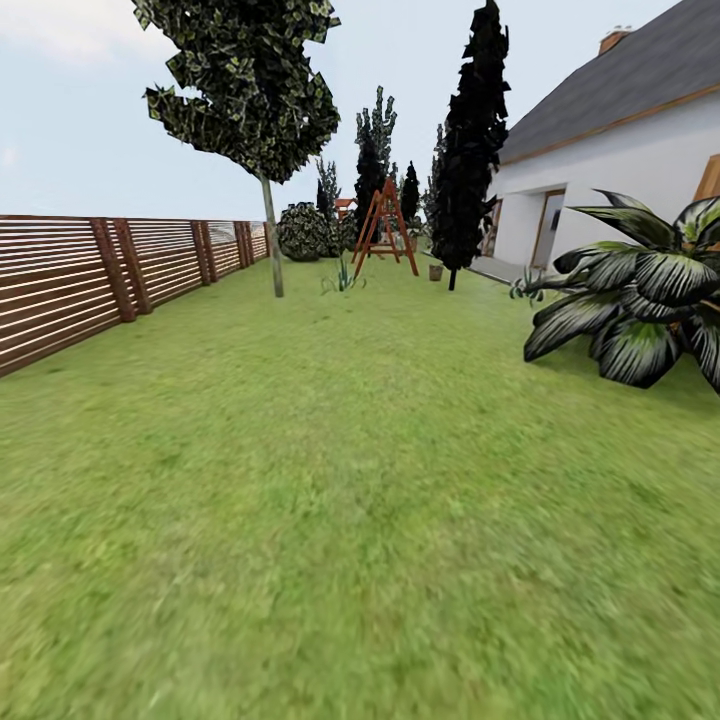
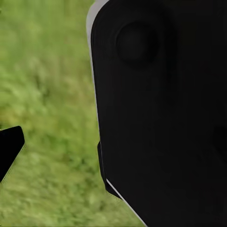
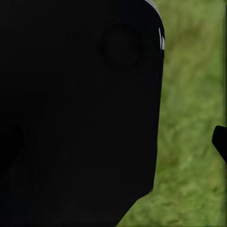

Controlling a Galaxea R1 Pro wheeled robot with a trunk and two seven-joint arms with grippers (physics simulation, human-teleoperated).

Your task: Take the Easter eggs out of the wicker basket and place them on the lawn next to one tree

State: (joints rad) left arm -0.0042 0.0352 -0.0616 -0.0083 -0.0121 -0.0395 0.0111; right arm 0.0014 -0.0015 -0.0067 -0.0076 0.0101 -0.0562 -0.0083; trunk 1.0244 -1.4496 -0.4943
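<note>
Head view: lawn (image 1: 330,520) runs fwd from the camera, mottled green, blurred in the near ground. Brown horizontal-slat fence (image 1: 90,280) bounds the garden on the left side, receding to the far end. Thin-trunked tree (image 1: 262,110) w/ dark leafy crown stands on the grass near the fence, mid-distance. Narrow black cypress-like tree (image 1: 472,140) stands further right, close to the house (image 1: 620,170) (white wall, grey roof, chimney top). Red-brown A-frame ladder (image 1: 385,230) stands between the two trees, at the far end. Small bucket-like object (image 1: 435,272) just beside the cypress base; too small to confirm. Round dark shrub (image 1: 303,232) behind the thin tree. Large broad-leaf plant (image 1: 640,290), striped dark/white leaves, at the right edge, nearer than the house.

Left wrist view: black robot body panel (image 2: 161,113) w/ grey edge blocks most of the frame; grass (image 2: 47,104) beyond it. One black fingertip of left gripper (image 2: 9,149) pokes in at the edge. Jaw state: cannot tell.

Right wrist view: same kind of black panel (image 3: 75,113), grass (image 3: 194,142) alongside. One black tip of right gripper (image 3: 220,142) at the edge. Jaw state: cannot tell.
</note>
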